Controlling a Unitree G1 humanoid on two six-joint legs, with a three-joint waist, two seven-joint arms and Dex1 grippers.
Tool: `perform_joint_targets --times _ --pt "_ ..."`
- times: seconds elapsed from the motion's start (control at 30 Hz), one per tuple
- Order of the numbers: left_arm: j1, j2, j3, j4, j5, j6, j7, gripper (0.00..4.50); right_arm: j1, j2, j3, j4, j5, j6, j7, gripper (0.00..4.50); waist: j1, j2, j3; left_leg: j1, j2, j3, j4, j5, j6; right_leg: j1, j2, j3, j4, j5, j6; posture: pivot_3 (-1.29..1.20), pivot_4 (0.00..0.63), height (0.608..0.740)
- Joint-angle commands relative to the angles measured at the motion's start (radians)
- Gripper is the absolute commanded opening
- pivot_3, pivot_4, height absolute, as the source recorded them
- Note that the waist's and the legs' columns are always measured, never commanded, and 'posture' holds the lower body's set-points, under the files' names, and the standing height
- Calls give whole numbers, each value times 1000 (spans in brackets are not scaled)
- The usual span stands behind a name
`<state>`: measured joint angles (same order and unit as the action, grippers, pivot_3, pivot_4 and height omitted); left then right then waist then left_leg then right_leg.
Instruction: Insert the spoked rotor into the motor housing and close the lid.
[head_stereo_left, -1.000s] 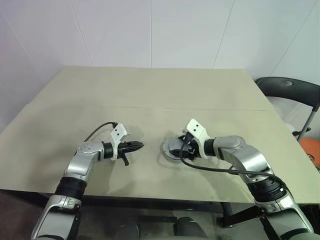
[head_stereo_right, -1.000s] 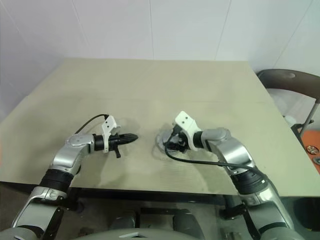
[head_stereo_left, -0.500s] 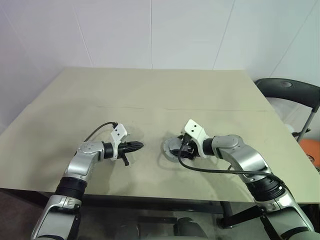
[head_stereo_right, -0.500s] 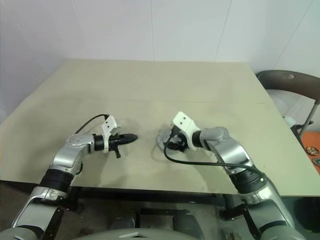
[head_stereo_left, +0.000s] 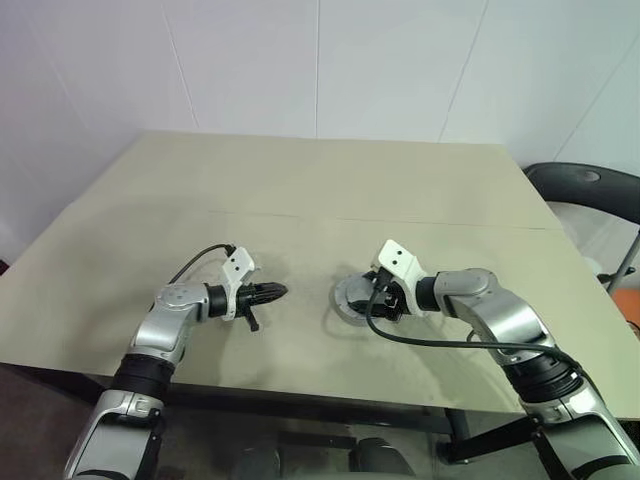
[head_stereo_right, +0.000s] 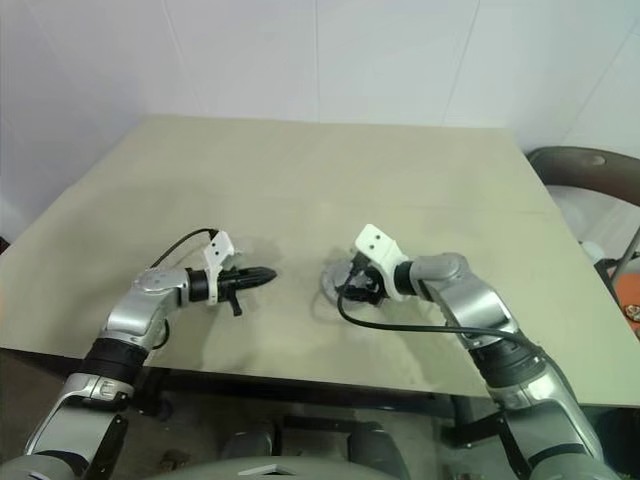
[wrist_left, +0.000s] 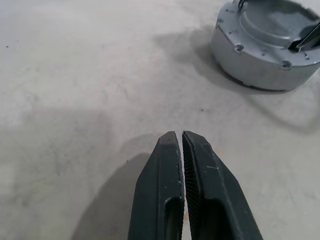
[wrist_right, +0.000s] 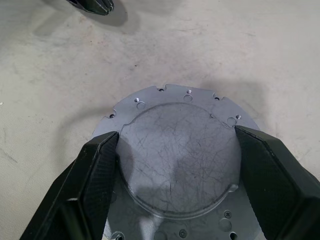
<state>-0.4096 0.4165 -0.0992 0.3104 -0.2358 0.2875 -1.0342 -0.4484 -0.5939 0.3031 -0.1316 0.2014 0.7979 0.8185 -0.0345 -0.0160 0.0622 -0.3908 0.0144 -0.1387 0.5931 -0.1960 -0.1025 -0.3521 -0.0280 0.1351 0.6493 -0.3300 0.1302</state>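
Lid (wrist_right: 182, 162) sits on the motor housing (wrist_left: 265, 47) at the counter's (head_stereo_left: 300, 190) near middle, right hand (wrist_right: 175, 145) spread wide across its raised centre. Left hand (wrist_left: 181, 137) is clenched empty nearby.

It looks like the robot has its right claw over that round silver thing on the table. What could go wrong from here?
The right gripper has its fingers spread around the raised centre of the lid, which sits on the table. If they grip off-centre, the smooth metal could slip or tilt. Pulling away might also drag the whole round assembly sideways, since nothing steadies it: the left gripper is shut and apart from it.
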Motion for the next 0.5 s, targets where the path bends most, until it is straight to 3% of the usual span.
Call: perform_joint_targets --times 0.03,0.37,0.5 --pt "-77 -49 14 -70 -73 35 -13 223 36 1 28 60 -18 24 -4 3233 2 -1 -1 0 0 0 1 0 0 0 0 0 0 0 0 0 0 740" --pt "-184 -158 -57 16 -67 39 -53 223 72 15 -44 32 53 24 21 3233 -8 -1 -1 -1 0 0 -2 -1 2 2 0 0 0 2 2 0 0 740" --pt "-196 -198 -95 160 -44 18 -87 223 76 13 -54 23 57 27 17 3233 -5 -1 -1 -1 0 0 -2 -2 3 2 0 0 -1 2 3 0 0 740"
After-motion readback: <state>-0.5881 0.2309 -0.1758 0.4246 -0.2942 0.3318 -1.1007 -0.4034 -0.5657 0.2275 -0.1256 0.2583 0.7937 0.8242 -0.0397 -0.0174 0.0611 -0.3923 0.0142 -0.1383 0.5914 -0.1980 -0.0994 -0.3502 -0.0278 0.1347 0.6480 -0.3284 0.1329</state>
